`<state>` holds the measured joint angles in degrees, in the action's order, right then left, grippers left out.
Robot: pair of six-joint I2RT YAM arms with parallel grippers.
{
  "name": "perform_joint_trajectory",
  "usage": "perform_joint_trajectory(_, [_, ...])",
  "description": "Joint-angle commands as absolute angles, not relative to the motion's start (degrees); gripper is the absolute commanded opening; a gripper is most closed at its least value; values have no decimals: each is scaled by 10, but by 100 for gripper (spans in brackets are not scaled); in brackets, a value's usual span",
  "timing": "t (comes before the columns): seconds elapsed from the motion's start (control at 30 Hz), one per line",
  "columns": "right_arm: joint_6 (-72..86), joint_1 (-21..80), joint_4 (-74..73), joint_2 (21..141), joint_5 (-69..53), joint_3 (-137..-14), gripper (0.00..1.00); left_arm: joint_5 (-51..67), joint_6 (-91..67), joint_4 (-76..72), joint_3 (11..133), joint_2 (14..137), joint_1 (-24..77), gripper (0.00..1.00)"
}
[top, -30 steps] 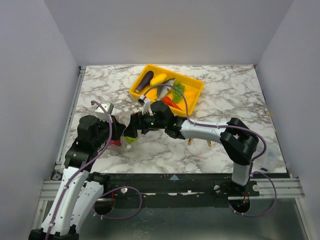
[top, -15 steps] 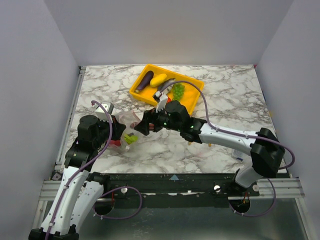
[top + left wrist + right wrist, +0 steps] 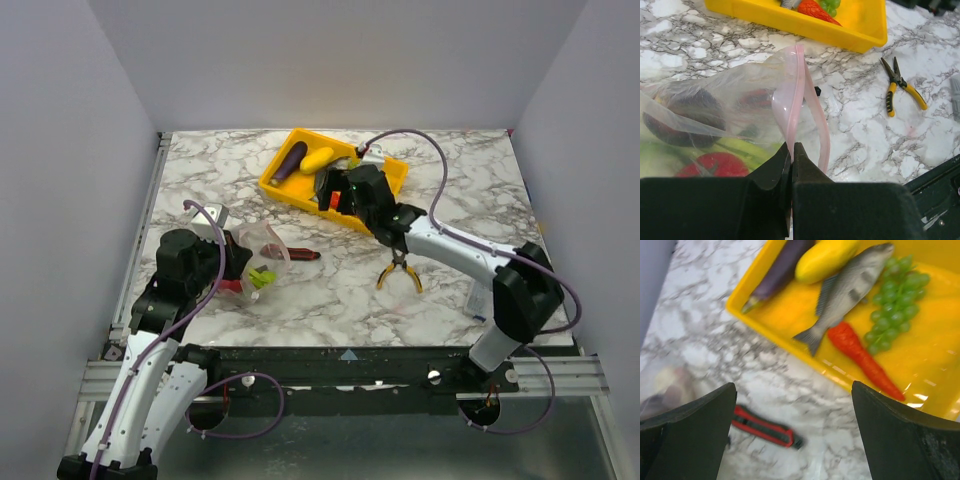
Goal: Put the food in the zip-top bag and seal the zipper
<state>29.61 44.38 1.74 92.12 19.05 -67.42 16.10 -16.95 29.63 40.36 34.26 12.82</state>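
Lying diagonally, the fish (image 3: 845, 290) aims its tail at the tray (image 3: 746, 282) rim.

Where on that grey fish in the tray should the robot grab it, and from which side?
Probably the slim stretch just ahead of the tail, from straight above, pinching across the body. The fish lies flat in the tray, with squash beside its back and grapes by its belly. Near the tail it is narrowest and clear of both.
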Motion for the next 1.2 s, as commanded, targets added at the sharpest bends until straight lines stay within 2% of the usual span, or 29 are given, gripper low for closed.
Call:
perform_joint_trajectory(0.0, [293,395,-59,1012,256,-771,100,161,-168,287,406,341,129,0])
perform_joint_trajectory(0.17, [232,365,-134,1136,190,-904,100,166,-169,286,406,343,129,0])
perform_joint_trajectory(0.27, [288,350,-239,1217,165,-1021,99,170,-169,286,406,347,129,0])
perform_joint_trajectory(0.47, [341,346,-306,1307,104,-1125,97,172,-169,286,406,348,129,0])
perform_joint_trajectory(0.83, [368,345,-311,1364,66,-1132,93,171,-169,286,407,352,129,0])
perform_joint_trajectory(1.0, [357,345,-306,1365,85,-1133,82,173,-169,285,406,350,129,0])
perform_joint_trajectory(1.17, [348,344,-306,1362,106,-1134,51,170,-169,286,406,351,129,0])
